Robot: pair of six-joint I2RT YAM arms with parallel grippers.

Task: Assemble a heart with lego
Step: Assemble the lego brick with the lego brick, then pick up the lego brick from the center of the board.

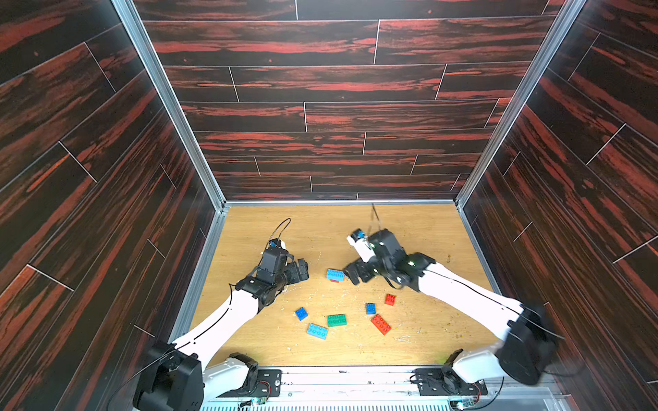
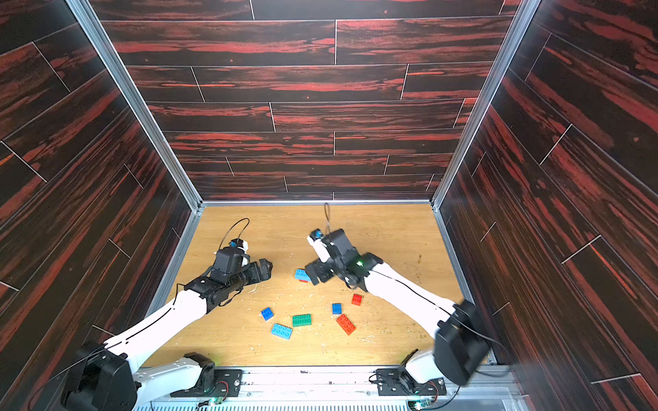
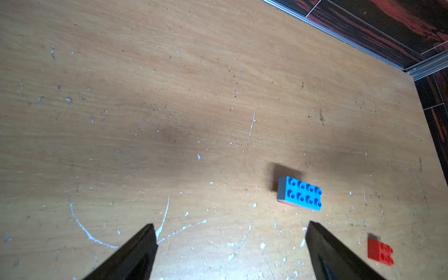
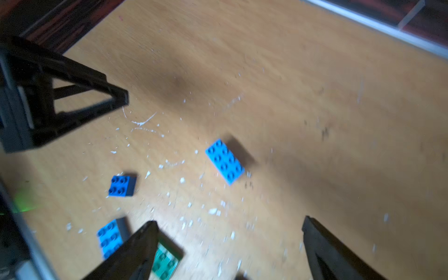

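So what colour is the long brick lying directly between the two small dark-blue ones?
Green; the long brick shows best in a top view.

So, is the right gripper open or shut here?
Open: on the right gripper the fingers stand wide apart, gripping nothing.

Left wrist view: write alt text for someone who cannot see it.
A light-blue brick, studs up with a red edge showing beneath it, lies on a scuffed wooden table just beyond the open, empty left gripper. A small red brick lies apart from it, beside the gripper.
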